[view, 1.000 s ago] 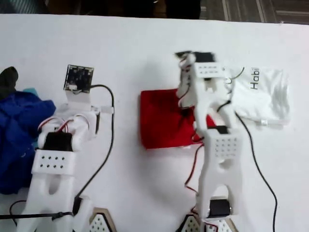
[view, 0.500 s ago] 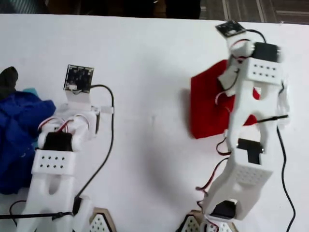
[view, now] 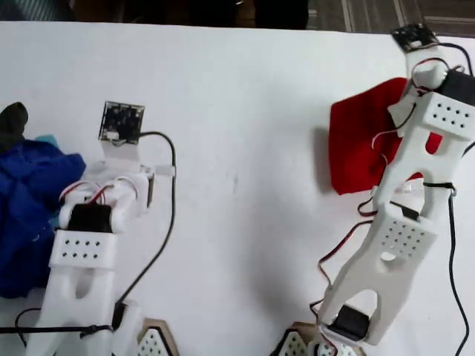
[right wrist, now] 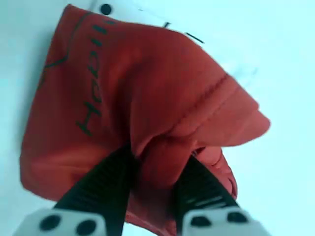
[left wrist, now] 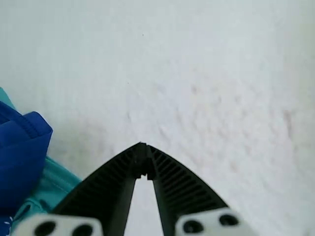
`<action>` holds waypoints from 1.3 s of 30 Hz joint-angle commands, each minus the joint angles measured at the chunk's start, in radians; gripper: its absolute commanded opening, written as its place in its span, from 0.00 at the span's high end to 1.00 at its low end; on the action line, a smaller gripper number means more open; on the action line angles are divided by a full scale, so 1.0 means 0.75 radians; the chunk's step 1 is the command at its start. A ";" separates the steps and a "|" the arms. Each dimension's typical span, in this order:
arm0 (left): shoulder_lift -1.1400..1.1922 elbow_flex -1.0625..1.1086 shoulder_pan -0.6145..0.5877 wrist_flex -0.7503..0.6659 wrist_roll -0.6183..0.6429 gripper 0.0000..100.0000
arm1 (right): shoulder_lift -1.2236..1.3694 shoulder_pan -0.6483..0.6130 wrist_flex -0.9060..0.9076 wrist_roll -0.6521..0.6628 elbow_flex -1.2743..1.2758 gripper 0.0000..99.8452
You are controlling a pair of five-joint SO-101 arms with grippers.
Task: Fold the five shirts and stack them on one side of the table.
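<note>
A folded red shirt [view: 360, 144] hangs bunched at the table's right side, lifted at its right part. My right gripper [right wrist: 153, 160] is shut on a fold of the red shirt [right wrist: 147, 88], under the right arm [view: 419, 159]. An edge of a white shirt [right wrist: 129, 12] peeks out beyond the red one. A crumpled blue shirt [view: 30, 215] lies at the left edge, with a teal one [view: 46, 139] and a dark garment [view: 13, 122] beside it. My left gripper [left wrist: 142, 173] is shut on nothing over bare table, close to the blue shirt [left wrist: 19, 157] and the teal shirt [left wrist: 56, 182].
The white table [view: 237, 111] has open room across its middle and back. The left arm [view: 89, 222] stands at the front left, its cable [view: 169, 215] trailing over the table. Both arm bases sit at the front edge.
The right arm has swung to the right, carrying the red shirt from the table's middle to over the white shirt, which the arm now covers. The left arm has not moved.
</note>
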 commanded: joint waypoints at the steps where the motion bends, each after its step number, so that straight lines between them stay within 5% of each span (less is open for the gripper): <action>1: -0.041 0.019 -0.010 -0.006 -0.008 0.97 | 0.109 0.081 -0.046 -0.141 -0.223 0.98; 16: -0.041 0.021 -0.012 -0.006 -0.008 0.97 | 0.400 0.130 -0.126 -0.205 -0.309 0.98; 24: -0.041 0.024 -0.012 -0.006 -0.008 0.97 | 0.244 0.136 -0.126 -0.213 -0.309 0.74; 34: -0.041 0.021 -0.012 -0.006 -0.010 0.97 | 0.089 0.136 -0.341 -0.213 -0.305 0.85; 39: -0.041 0.021 -0.012 -0.006 -0.010 0.97 | 0.179 0.128 -0.525 -0.213 -0.233 0.98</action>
